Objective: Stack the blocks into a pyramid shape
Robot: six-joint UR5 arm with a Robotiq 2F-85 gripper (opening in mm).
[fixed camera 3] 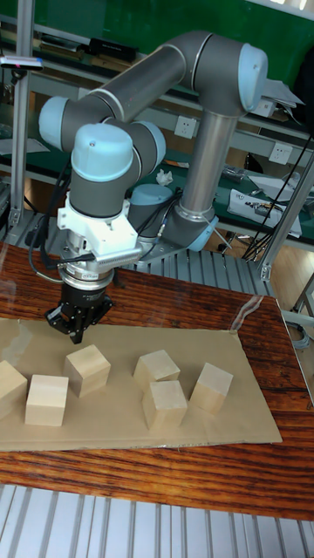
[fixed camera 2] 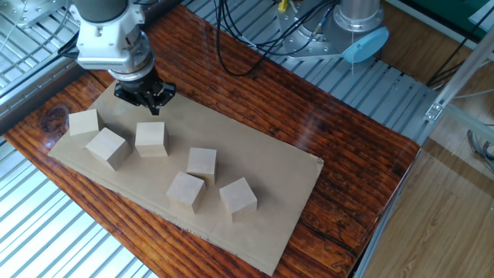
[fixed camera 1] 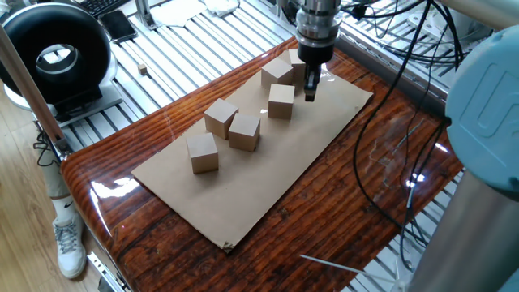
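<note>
While gripper (fixed camera 2: 145,98) hovers, six blocks (fixed camera 2: 202,164) lie apparently unstacked.

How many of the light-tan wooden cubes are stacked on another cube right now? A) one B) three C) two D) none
D: all six light-tan wooden cubes rest singly on the brown cardboard sheet, none on top of another, and the hand hovers near them holding nothing.
</note>
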